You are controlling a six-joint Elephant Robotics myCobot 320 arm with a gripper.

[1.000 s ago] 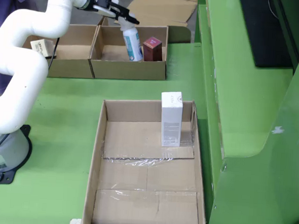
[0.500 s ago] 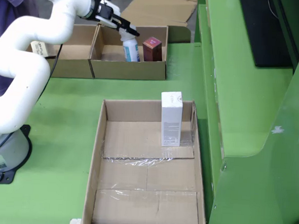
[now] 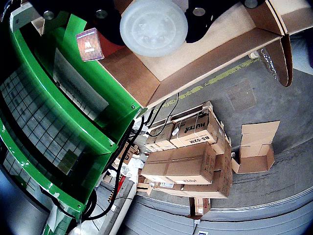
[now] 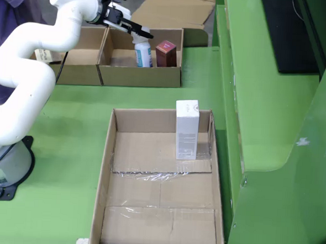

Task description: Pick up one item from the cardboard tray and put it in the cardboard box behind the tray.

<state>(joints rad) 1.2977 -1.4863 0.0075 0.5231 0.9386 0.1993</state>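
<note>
In the still view my gripper (image 4: 139, 32) is over the cardboard box (image 4: 138, 76) behind the tray, shut on the top of a white bottle with a teal label (image 4: 144, 53). The bottle stands upright inside that box, beside a dark red carton (image 4: 165, 53). In the gripper view the bottle's round white cap (image 3: 154, 24) sits between the black fingers (image 3: 198, 19), with the red carton (image 3: 89, 44) next to it. A tall white carton (image 4: 186, 129) stands upright in the cardboard tray (image 4: 102, 168), near its far wall.
A second open cardboard box (image 4: 78, 61) adjoins the first on the left. A raised green ledge (image 4: 252, 105) runs along the tray's right side. Flat cardboard (image 4: 170, 9) lies behind the boxes. Stacked cartons (image 3: 186, 156) show on the floor in the gripper view.
</note>
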